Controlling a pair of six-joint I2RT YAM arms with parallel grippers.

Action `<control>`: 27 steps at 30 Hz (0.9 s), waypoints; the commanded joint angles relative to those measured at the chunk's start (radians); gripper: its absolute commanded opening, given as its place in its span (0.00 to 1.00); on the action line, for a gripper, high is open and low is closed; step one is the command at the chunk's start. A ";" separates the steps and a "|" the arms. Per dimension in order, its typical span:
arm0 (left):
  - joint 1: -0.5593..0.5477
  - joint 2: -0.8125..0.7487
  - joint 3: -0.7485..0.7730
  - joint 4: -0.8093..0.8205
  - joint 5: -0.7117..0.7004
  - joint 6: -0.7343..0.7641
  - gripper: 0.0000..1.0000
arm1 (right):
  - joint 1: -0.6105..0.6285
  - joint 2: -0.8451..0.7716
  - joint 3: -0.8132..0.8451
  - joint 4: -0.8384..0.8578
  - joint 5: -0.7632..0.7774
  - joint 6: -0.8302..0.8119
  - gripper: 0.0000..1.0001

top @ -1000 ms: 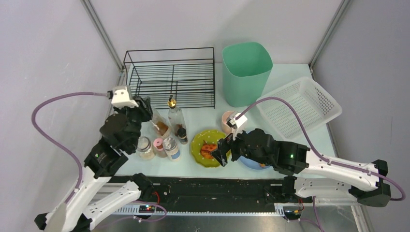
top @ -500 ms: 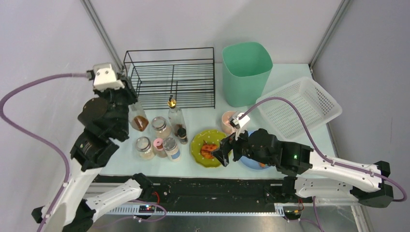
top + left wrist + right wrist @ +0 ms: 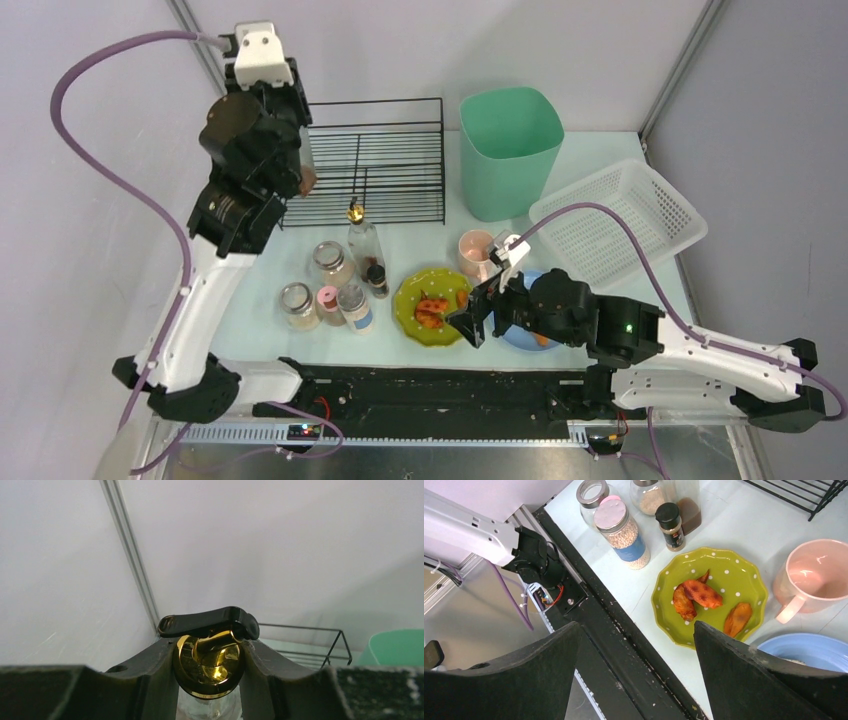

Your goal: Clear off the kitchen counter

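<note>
The kitchen counter (image 3: 420,235) holds jars, dishes and a bottle. My left gripper (image 3: 298,160) is raised high over the left end of the black wire rack (image 3: 380,160). It is shut on a glass bottle of brown liquid (image 3: 304,180). In the left wrist view the fingers (image 3: 150,675) clamp the bottle's neck under its gold pourer cap (image 3: 210,662). My right gripper (image 3: 470,325) is open and empty, well above the counter's front edge beside the green plate (image 3: 405,300). In the right wrist view its gripper (image 3: 636,645) spans the counter's front edge.
On the counter are several jars (image 3: 330,262), a small spice bottle (image 3: 376,277), a second pourer bottle (image 3: 360,235), chicken pieces (image 3: 696,595) on the green plate (image 3: 734,575), a pink mug (image 3: 473,248) and a blue plate (image 3: 804,647). A green bin (image 3: 508,150) and white basket (image 3: 620,220) stand behind.
My left arm has lifted the brown-liquid bottle off the counter and carried it up and back over the rack's left end. My right gripper has drifted slightly right, still open.
</note>
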 commanded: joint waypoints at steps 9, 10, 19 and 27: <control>0.115 0.308 0.394 0.087 0.216 -0.096 0.00 | 0.046 -0.001 -0.001 -0.059 0.034 0.052 0.86; 0.119 0.329 0.418 0.087 0.217 -0.101 0.00 | 0.051 -0.014 0.000 -0.067 0.042 0.057 0.86; 0.168 0.576 0.697 0.089 0.277 -0.240 0.00 | 0.068 -0.116 -0.038 -0.112 0.061 0.080 0.86; 0.226 0.686 0.722 0.163 0.310 -0.354 0.00 | 0.068 -0.143 -0.039 -0.141 0.078 0.073 0.86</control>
